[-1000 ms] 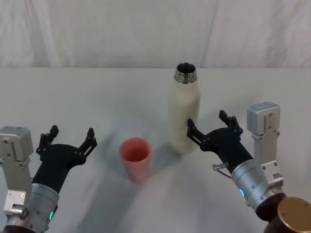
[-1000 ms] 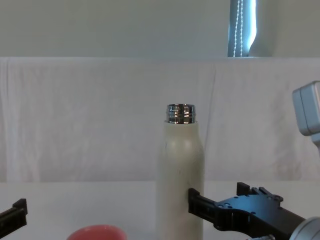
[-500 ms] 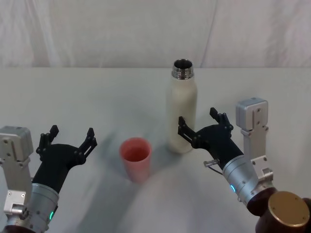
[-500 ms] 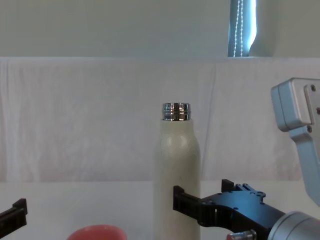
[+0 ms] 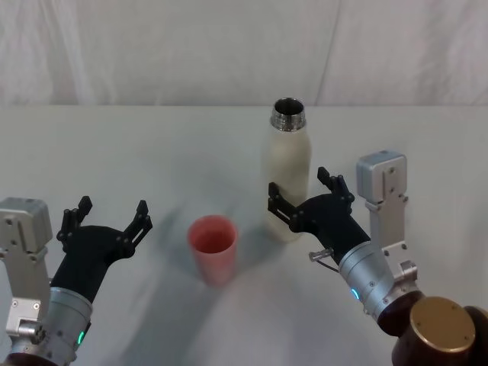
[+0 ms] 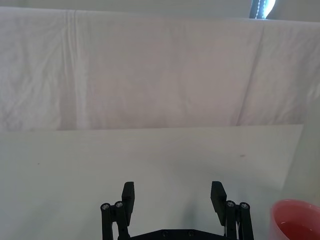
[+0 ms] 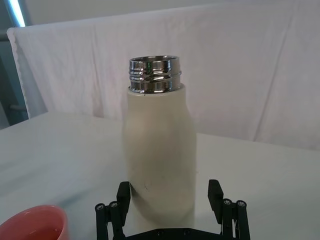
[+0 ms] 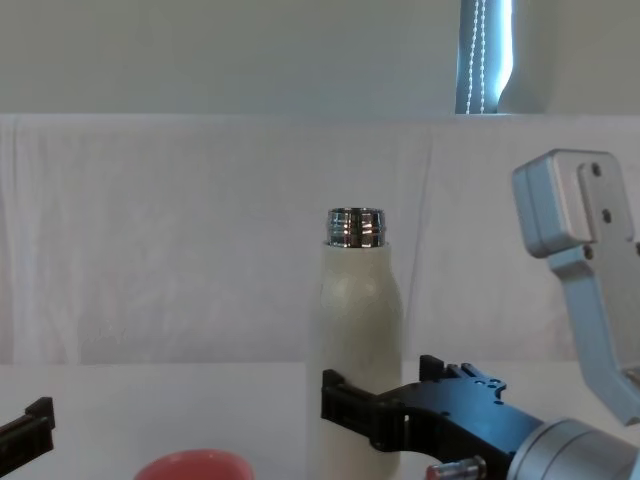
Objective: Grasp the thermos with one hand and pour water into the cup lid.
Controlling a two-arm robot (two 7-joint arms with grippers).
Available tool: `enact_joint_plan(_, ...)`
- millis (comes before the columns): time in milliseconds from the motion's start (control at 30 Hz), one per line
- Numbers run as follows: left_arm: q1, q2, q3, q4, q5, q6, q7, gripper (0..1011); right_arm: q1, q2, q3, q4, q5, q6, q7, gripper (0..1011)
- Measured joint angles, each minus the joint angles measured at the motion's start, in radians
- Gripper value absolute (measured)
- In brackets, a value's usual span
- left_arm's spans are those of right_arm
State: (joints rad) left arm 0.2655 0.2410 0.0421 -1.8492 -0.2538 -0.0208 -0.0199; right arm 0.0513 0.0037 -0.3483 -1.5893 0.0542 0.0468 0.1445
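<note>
White table (image 5: 137, 152); creased white cloth backdrop (image 5: 191, 53) behind; window strip (image 8: 485, 55) above backdrop.

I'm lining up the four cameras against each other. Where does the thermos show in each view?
Head view: thermos upright, right of centre, the right pincer open around its lower body.
Chest view: thermos at centre.
Right wrist view: thermos at centre, between the pincer's fingers.
Left wrist view: partly in it, at the right edge.
Shared landmark: the pink cup lid, on the thermos's left.
</note>
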Motion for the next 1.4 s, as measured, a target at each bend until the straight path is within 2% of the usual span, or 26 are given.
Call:
enact_joint_plan(400, 0.000, 0.000, 0.000, 0.000, 0.000, 0.000, 0.000, 1001, 0.043, -0.017, -0.013, 0.060, -0.010, 0.001, 0.003, 1002)
enact_joint_plan(967, 0.000, 0.000, 0.000, 0.000, 0.000, 0.000, 0.000, 1001, 0.106, -0.042, -0.008, 0.148, 0.020, -0.001, 0.012, 1001)
enact_joint_plan(1200, 0.000, 0.000, 0.000, 0.000, 0.000, 0.000, 0.000, 1001, 0.118, -0.043, -0.011, 0.166, 0.022, -0.001, 0.015, 995)
enact_joint_plan(1400, 0.000, 0.000, 0.000, 0.000, 0.000, 0.000, 0.000, 1001, 0.118, -0.036, -0.015, 0.156, 0.016, 0.005, 0.013, 957)
